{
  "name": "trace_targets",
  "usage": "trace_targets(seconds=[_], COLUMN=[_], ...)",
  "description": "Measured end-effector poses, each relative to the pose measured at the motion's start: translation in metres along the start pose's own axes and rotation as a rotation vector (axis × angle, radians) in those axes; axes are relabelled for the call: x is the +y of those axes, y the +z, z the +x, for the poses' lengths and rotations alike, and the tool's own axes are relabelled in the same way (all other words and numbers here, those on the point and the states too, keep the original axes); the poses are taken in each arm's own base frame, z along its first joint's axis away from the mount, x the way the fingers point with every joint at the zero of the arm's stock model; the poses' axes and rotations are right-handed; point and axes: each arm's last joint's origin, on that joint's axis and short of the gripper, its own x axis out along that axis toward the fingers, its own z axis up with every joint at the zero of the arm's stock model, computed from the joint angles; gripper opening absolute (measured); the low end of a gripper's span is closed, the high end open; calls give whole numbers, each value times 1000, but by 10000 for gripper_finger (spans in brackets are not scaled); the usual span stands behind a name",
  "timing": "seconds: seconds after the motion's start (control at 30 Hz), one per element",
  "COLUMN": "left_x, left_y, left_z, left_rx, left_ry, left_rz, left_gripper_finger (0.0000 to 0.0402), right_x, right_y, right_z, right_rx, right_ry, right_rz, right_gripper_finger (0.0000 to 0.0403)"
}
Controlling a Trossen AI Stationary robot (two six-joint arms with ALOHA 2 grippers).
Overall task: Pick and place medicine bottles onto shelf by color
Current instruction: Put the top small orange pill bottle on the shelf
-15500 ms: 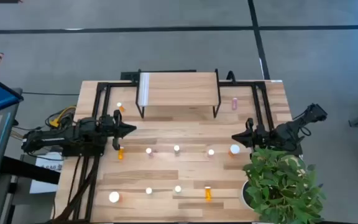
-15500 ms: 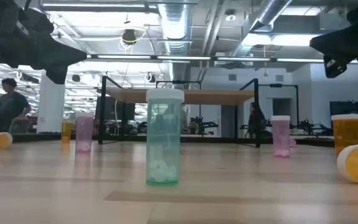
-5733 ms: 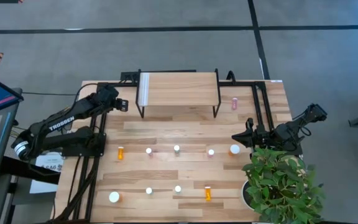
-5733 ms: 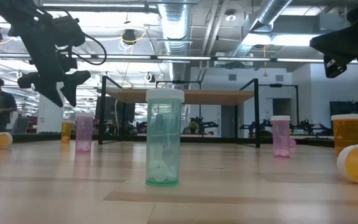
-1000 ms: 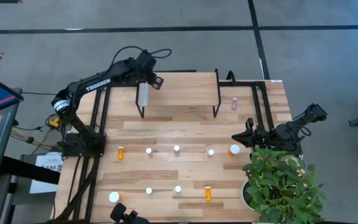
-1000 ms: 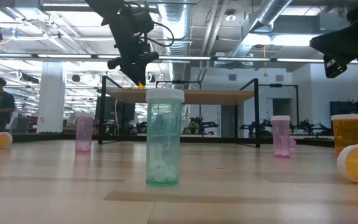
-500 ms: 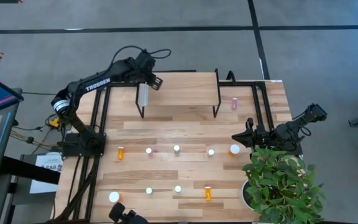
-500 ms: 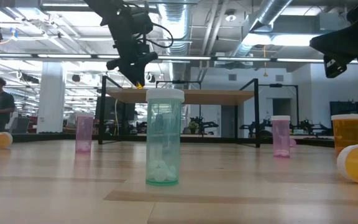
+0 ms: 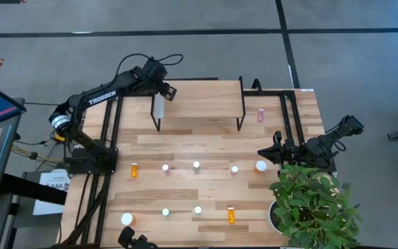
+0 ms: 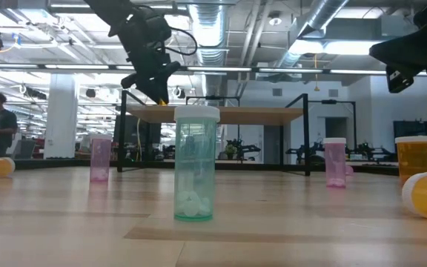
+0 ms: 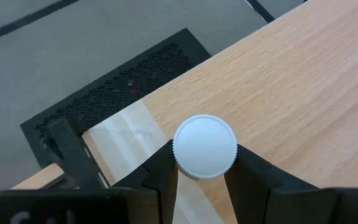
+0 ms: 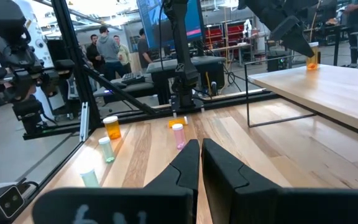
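- Just then, the left gripper (image 11: 201, 180) hovered over the shelf's (image 9: 206, 100) left corner, jaws slightly apart around an orange bottle (image 11: 204, 147) standing on it; whether they touched it, I could not tell.
- Lifting away crookedly might have caught the cap and tipped the bottle off the edge.
- Near the table's right edge, the right gripper (image 12: 199, 163) waited, closed and empty.
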Motion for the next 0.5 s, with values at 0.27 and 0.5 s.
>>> trace_targets(seconds=[0.27, 0.5], left_x=[-2, -1], left_y=[4, 3], left_z=[-3, -3], left_rx=[-5, -2], left_ry=[-35, -27], left_rz=[18, 32], left_gripper_finger=[107, 149], right_x=[0, 0], right_y=[0, 0], right_z=[0, 0], right_rx=[0, 0], right_ry=[0, 0], right_rz=[0, 0], right_gripper_finger=[44, 44])
